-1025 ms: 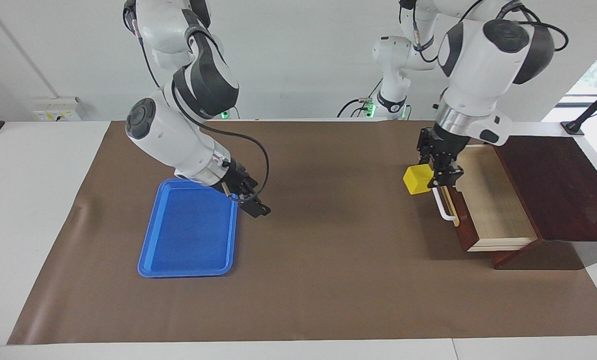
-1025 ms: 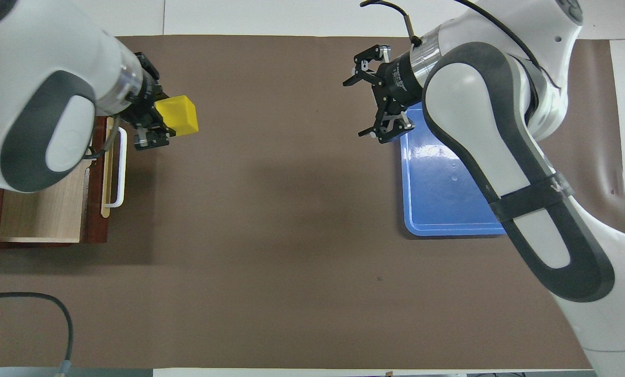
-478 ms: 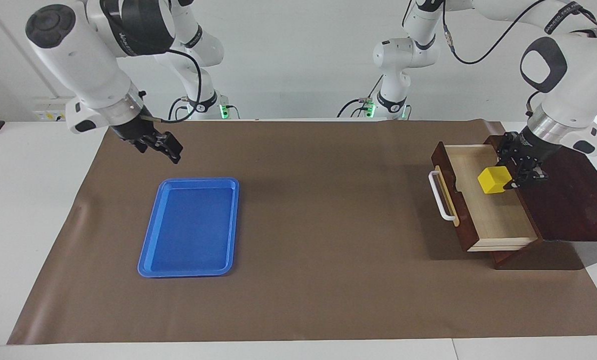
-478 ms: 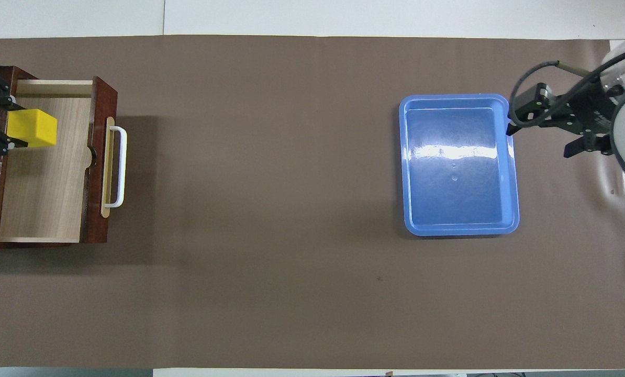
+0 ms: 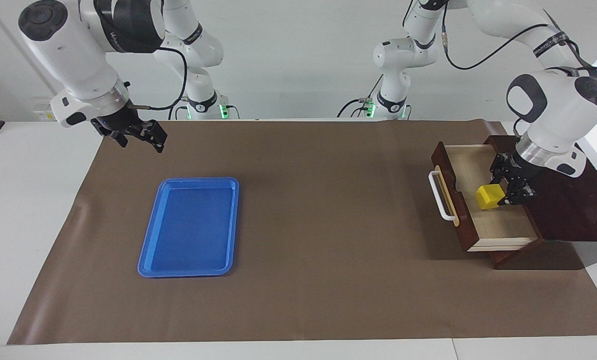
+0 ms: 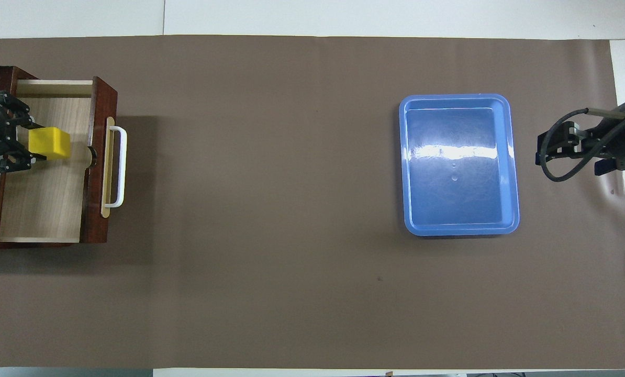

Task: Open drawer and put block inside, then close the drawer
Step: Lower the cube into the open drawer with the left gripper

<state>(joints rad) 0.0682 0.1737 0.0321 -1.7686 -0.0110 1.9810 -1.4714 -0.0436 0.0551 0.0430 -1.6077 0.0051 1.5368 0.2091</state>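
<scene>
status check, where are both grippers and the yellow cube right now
Left gripper shut on small yellow cube, low inside open pale-wood drawer. Right gripper open, waiting over the mat's edge. Nothing in the way.

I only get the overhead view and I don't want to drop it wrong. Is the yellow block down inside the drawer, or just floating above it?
Observer: In the facing view the block sits low between the drawer walls, gripped by the left gripper. I cannot tell whether it touches the floor.
Operator: Where's the other arm? I only see its tip.
Observer: The right gripper hangs raised over the brown mat at the right arm's end of the table, beside the blue tray, not over it.
Operator: How big is the box?
Observer: Its dark top runs well past your view's edge.
</scene>
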